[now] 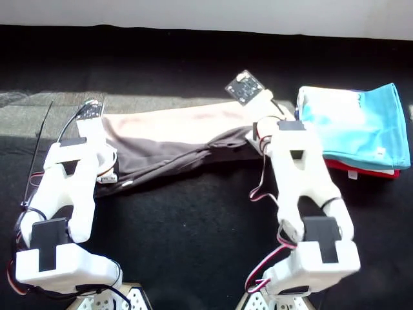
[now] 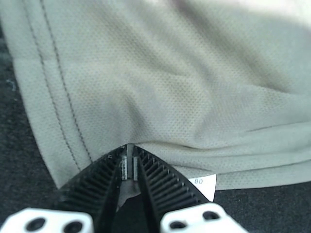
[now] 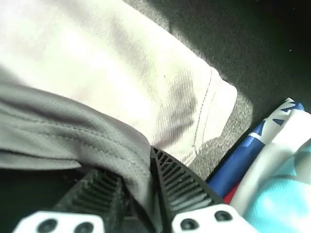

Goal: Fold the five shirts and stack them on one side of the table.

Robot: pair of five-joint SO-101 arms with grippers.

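A grey shirt (image 1: 171, 139) lies stretched across the black table between the two arms, its far half lit by sun. My left gripper (image 2: 129, 162) is shut on the shirt's near edge (image 2: 160, 97) at its left end, next to a small white tag (image 2: 201, 183). My right gripper (image 3: 138, 182) is shut on a bunched fold of the grey shirt (image 3: 73, 126) at its right end. At the right side of the table sits a pile of folded shirts (image 1: 358, 126), light blue on top with red beneath, also seen as the pile (image 3: 272, 184) beside the right gripper.
The table is covered in black cloth (image 1: 193, 219). A small board with a printed pattern (image 1: 244, 86) is mounted on my right wrist. Cables hang by both arms. Bare black cloth lies in front of the shirt between the arms.
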